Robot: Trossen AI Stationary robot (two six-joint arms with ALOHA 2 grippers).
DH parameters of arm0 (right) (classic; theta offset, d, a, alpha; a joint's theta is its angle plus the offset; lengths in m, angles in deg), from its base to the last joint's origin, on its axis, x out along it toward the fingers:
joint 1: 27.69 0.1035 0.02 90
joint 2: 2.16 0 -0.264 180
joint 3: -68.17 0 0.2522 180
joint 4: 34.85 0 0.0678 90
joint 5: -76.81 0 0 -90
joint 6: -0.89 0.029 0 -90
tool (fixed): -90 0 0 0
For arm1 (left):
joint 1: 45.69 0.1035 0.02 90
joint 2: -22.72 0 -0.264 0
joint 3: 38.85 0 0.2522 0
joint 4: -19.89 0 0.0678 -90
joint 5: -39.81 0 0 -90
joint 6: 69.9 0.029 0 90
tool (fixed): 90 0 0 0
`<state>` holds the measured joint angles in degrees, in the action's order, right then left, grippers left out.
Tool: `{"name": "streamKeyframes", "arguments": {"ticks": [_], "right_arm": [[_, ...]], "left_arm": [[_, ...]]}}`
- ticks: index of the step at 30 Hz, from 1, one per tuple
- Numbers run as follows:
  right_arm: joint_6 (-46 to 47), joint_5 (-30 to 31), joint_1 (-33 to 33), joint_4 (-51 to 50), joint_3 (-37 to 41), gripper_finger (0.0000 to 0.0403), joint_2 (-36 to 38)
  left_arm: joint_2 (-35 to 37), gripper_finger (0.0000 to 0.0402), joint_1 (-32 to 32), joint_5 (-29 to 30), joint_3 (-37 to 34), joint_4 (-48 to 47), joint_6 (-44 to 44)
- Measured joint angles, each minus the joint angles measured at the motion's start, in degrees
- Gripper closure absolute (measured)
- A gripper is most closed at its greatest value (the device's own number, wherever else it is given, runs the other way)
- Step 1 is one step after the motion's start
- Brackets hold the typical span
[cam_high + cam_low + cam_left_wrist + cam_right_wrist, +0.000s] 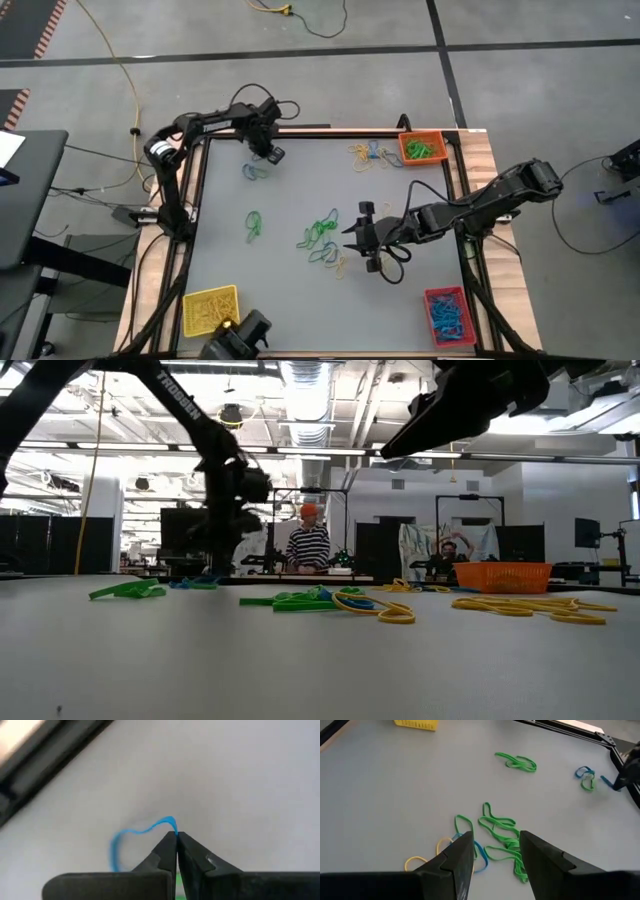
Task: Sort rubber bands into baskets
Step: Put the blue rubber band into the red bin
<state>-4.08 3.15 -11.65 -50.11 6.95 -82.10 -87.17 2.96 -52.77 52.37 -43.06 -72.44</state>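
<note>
Many rubber bands (325, 240) lie loose on the gray table (300, 290), so lots of sorting is left. The left gripper (176, 836) is pinched shut on a blue band (145, 829) near the far edge. The right gripper (495, 852) hangs open over the middle pile. The orange basket (421, 148) holds green bands, the red basket (448, 315) blue, the yellow basket (211, 309) yellow.

I'm looking at an open-plan robotics lab: exposed ceiling ducts (305, 395) and strip lights, black equipment racks (185, 535), grey floor with a trailing yellow cable (115, 60), two people (308, 540) at benches behind.
</note>
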Motion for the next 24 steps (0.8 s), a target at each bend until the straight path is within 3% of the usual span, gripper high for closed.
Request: {"name": "streamKeyframes", "arguments": {"ticks": [13,24], "right_arm": [[0.8,0.5,-0.4,-5.2,0.0,0.0214,0.0],[5.2,0.9,-1.1,-11.7,0.0,0.0214,0.0]], "left_arm": [[0.1,0.0401,-16.2,-2.2,17.9,-6.4,5.4],[0.1,0.0401,-35.6,-5.2,20.9,-4.8,9.2]]}}
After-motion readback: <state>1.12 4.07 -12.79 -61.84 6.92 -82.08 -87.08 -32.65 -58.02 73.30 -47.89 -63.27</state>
